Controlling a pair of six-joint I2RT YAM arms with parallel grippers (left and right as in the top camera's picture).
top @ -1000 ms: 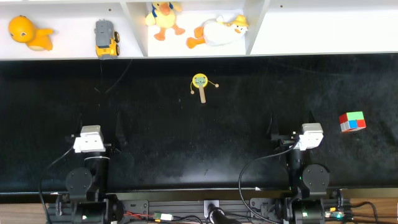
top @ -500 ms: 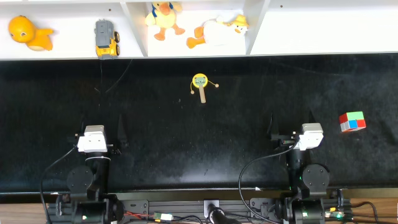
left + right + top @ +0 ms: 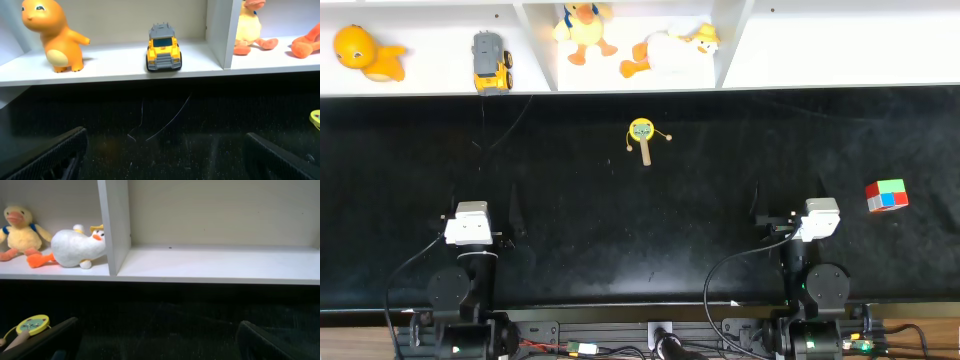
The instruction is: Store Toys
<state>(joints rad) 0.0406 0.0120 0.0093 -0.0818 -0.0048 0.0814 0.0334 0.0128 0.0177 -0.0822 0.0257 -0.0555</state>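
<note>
A wide black table (image 3: 570,200) runs from the arms to a white shelf (image 3: 820,60) along the far edge. Thin white walls cut the shelf into boxes.

The table top looks rough and a bit dusty. The shelf is smooth and flat. In the left box sit a round, shiny orange toy (image 3: 365,52) and a blocky yellow truck (image 3: 491,60). In the middle box are two soft, fluffy toys: a yellow duck (image 3: 583,30) and a white duck (image 3: 670,50) lying on its side.

A small drum rattle (image 3: 642,134) (round yellow head, wooden stick) lies on the table near the shelf, far ahead of both claws and between them. A colour cube (image 3: 886,195) sits on the table, just right of the right arm.

The left claw (image 3: 165,150) has its fingers spread wide and holds nothing. The right claw (image 3: 157,335) is spread wide too.
</note>
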